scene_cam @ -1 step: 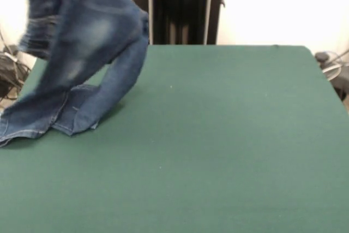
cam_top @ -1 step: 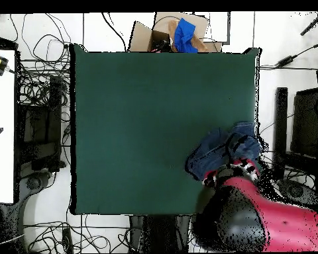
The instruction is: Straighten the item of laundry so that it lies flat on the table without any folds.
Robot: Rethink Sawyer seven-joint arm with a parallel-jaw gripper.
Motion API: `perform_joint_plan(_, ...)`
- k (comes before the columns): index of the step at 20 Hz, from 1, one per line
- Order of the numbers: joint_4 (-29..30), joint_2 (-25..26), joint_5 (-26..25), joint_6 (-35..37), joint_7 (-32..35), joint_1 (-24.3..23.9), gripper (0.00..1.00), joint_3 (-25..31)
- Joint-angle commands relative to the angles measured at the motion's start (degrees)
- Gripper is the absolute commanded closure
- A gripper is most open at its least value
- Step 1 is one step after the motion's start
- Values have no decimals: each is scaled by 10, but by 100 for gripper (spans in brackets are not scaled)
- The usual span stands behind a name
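The large rectangular bench [scene_cam @ -1 step: 229, 151], covered in plain dark green felt-like cloth, fills most of both views and is bare apart from one corner. In the overhead view the red and black robot arm [cam_top @ -1 step: 261, 221] reaches in over the bench's bottom edge near the bottom-right corner, its bulky red casing hanging above that edge. The small pair of blue denim jeans [scene_cam @ -1 step: 87, 58] with faded whitish patches hangs lifted at that same corner: in the front view the upper part of the garment is raised high, running out of the top of the picture, while the two legs trail down and their hemmed ends lie crumpled and partly folded on the cloth by the left edge, one hem reaching right to that edge. From overhead the jeans [cam_top @ -1 step: 224, 153] show as a bunched blue heap just inside the right edge of the bench, close beside the arm's end. The hand itself is above the frame in the front view, and it is pinching the fabric. Beyond the bench's top edge in the overhead view sits an open cardboard box [cam_top @ -1 step: 163, 34] with bright blue cloth [cam_top @ -1 step: 184, 34] in it.
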Motion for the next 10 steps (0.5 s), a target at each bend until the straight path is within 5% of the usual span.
perform_joint_plan(1, 101, -37, -58, 39, 455, 143, 100, -56)
perform_joint_plan(10, 71, 47, -193, 31, 680, 270, 100, -102)
